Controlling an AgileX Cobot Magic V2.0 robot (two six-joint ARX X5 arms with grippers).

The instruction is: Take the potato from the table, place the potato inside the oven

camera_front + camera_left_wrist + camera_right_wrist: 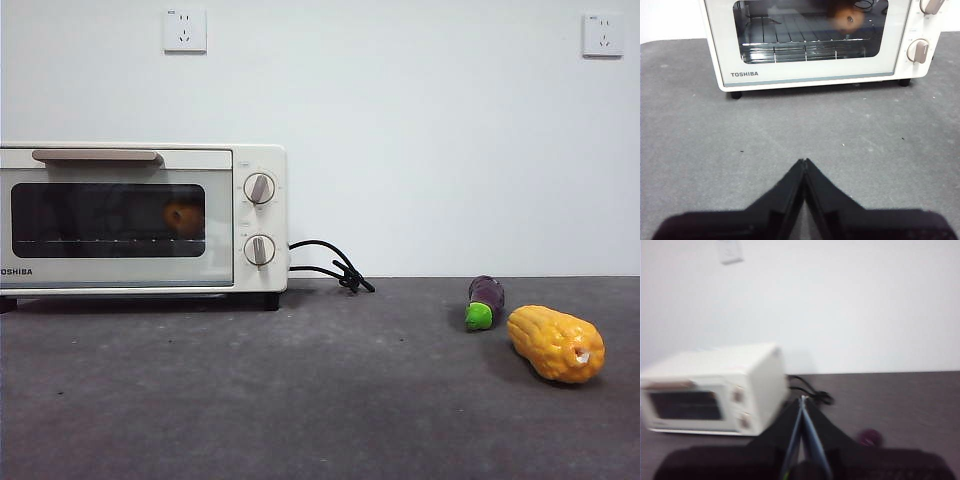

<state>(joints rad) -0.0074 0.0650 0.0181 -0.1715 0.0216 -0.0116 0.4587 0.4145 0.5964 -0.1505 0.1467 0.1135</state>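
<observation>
The potato sat inside the oven, on the wire rack behind the closed glass door, toward the end nearest the knobs; its long axis could not be told through the glass. The left claw hung over the bare worktop in front of the oven, facing the door, its jaws pressed together and holding nothing. The right claw was also pressed together and empty, held high and well back from the oven, so the left arm was the nearer one. By the look of it the task was done, and any further reach would meet the shut door first. An eggplant and a corn cob lay well apart from the oven, beyond its black cord.
</observation>
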